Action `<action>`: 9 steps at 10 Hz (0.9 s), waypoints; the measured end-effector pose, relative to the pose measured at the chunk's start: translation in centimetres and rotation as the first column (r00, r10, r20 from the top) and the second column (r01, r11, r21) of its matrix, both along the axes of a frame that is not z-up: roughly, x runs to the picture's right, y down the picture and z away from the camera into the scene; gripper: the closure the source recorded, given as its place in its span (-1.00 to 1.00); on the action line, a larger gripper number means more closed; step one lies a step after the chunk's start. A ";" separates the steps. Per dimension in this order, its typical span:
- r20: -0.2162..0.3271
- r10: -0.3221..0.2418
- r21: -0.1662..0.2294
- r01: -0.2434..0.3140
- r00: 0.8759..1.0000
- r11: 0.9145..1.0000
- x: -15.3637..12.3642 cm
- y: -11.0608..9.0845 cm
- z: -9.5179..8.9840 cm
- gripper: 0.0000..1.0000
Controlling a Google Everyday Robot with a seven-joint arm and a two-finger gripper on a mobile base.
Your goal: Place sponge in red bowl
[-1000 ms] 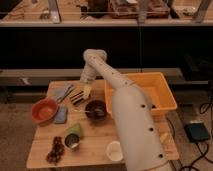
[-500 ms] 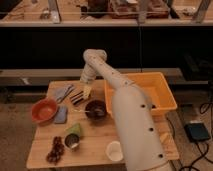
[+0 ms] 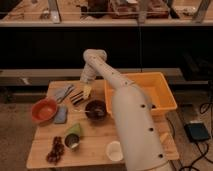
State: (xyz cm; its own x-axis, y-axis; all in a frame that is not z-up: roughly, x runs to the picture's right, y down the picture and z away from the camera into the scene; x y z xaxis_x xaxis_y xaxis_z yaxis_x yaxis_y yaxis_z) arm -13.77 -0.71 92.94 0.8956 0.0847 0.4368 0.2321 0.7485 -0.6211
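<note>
The gripper (image 3: pixel 87 89) hangs over the back of the wooden table (image 3: pixel 95 140), its jaws apart and nothing between them. It sits just beside a dark striped object (image 3: pixel 76 97) and near the crumpled blue-grey cloth (image 3: pixel 62 92). The sponge (image 3: pixel 61 115) lies flat on the table, well apart from the gripper toward the front left, just beside the red bowl (image 3: pixel 44 111); whether it touches the bowl's wall I cannot tell.

Several things could go wrong from here:
- The cloth is closer to the tool and much the same colour as the sponge, so a descent from this spot would likely catch the wrong thing.
- The sponge is thin and lies flush, so the fingers may skid over it or jam on the wood instead of closing around it.
- It lies so near the red bowl that one finger coming down on that side may strike the rim and push the bowl toward the left edge of the table.
- The dark striped object lies between the two spots, so a low sweep across could clip it.

Against the earlier frames nothing visibly differs: the arm keeps the same bend, the gripper hangs over the same place, and the sponge, both bowls and the cloth lie where they were
</note>
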 end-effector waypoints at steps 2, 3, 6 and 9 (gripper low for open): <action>0.000 0.000 0.000 0.000 1.000 1.000 0.0 0.0 0.0 -0.60; 0.000 0.000 0.000 0.000 1.000 1.000 0.0 0.0 0.0 -0.60; 0.000 0.000 0.000 0.000 1.000 1.000 0.0 0.0 0.0 -0.60; -0.004 0.017 -0.006 -0.017 1.000 1.000 -0.4 -0.3 -0.4 -0.60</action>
